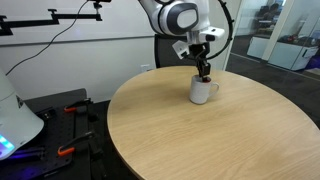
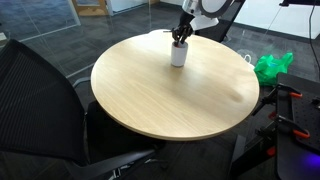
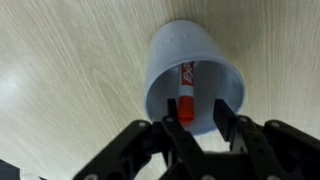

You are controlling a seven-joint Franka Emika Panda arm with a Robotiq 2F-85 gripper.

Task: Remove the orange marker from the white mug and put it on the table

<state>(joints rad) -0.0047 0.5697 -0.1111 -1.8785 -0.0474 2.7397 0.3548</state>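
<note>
A white mug [image 1: 203,91] stands upright on the round wooden table [image 1: 200,135], near its far edge; it also shows in an exterior view [image 2: 179,54]. In the wrist view the mug [image 3: 170,50] is seen from above with the orange marker [image 3: 187,92] leaning inside it, orange cap toward me. My gripper [image 3: 194,112] hovers right over the mug's mouth, fingers open on either side of the marker's cap, not closed on it. In both exterior views the gripper [image 1: 204,68] [image 2: 181,36] sits at the mug's rim.
The table's edge lies just behind the mug. A black chair [image 2: 45,95] stands at the table's near side, a green bag [image 2: 272,67] lies on the floor beside it, and equipment with cables [image 1: 40,125] sits beside the table.
</note>
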